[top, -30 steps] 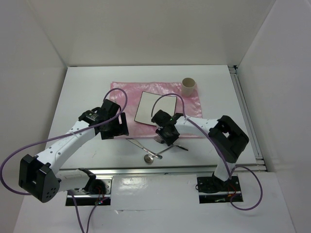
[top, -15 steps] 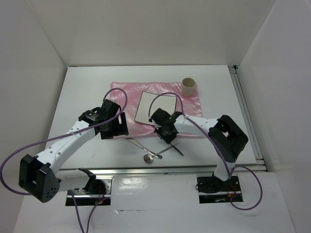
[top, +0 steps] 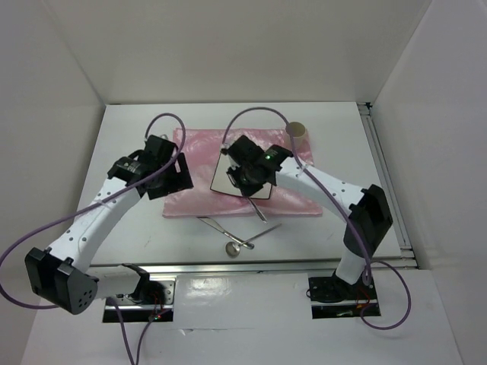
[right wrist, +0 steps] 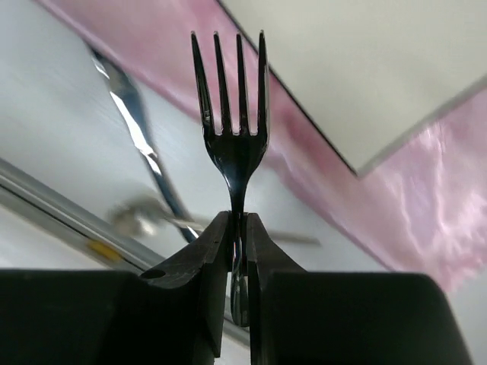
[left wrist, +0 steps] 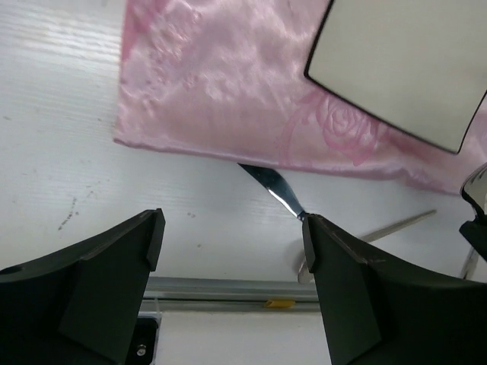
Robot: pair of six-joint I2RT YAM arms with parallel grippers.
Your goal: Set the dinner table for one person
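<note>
Arms reach in from the near edge over the desk (top: 129, 137), a flat white rectangle that fills the floor of the enclosure. Its long axis runs left to right in the top view, and aluminium rails line its front and right edges.

The left arm slants up from its base and bends inward. Its end effector (top: 171, 179) hangs above the left border of the pink cloth (top: 297, 171), fingers spread wide with nothing between them. In the left wrist view, the cloth's near corner and the tip of a knife (left wrist: 274, 186) lie below it.

The right arm stretches far forward and to the left, and its end effector (top: 247, 176) is poised over the white square plate (top: 222, 171). Its fingers are pinched nearly together on the neck of a dark fork (right wrist: 232, 144). The fork lies crosswise to the fingers, tines toward the far side. From above its handle slants toward the near edge, ending about over the cloth's front border.

A spoon (top: 233, 247) and the knife lie on bare desk just in front of the cloth. A beige cup (top: 297, 131) stands at the cloth's far right corner.
</note>
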